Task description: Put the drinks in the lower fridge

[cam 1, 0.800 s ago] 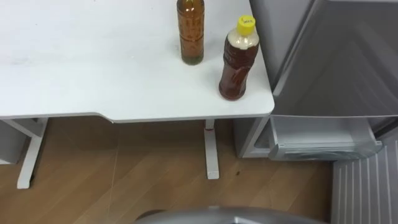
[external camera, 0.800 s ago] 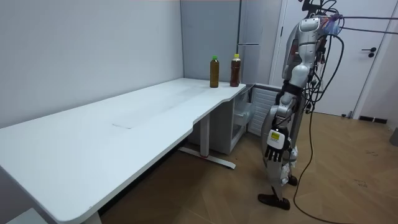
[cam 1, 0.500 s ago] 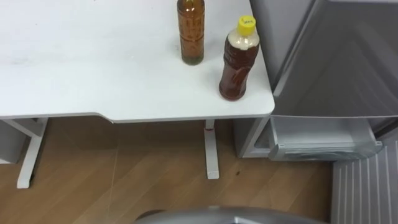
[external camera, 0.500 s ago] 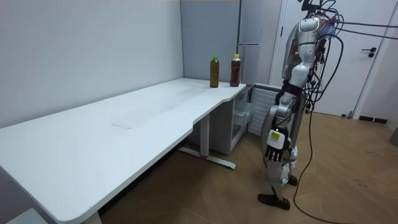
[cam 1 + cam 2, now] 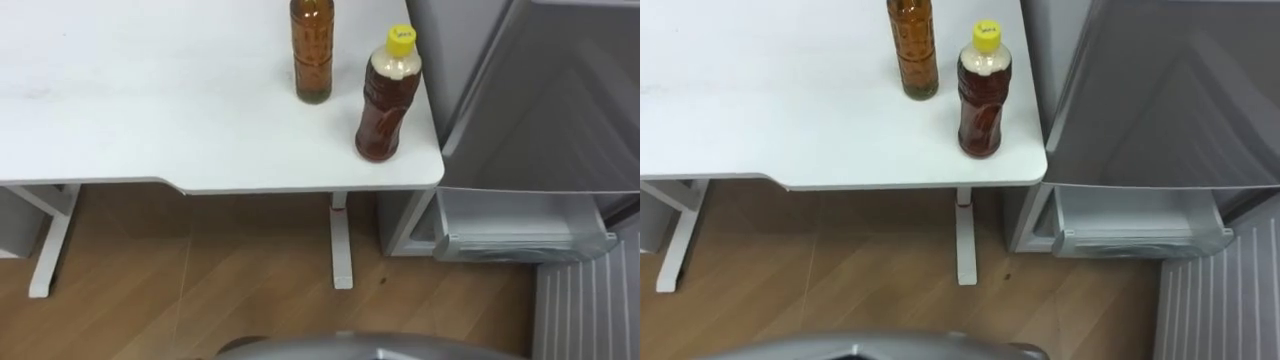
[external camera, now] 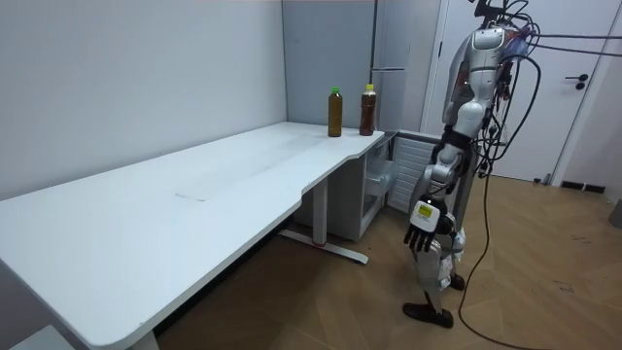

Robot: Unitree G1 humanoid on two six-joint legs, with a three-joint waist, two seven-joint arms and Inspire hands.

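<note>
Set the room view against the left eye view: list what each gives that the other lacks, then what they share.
Room view: the robot standing by the table corner, its left hand hanging open at its side, the green cap on the slimmer bottle, and a white door.
Left eye view: a look down into the fridge's open lower drawer.
Shared: the table, the fridge, the slimmer bottle and the yellow-capped bottle, upright and apart near the corner.

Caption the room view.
Robot beside the grey fridge's open lower compartment, left hand hanging open; two amber drink bottles on white desk.
</note>
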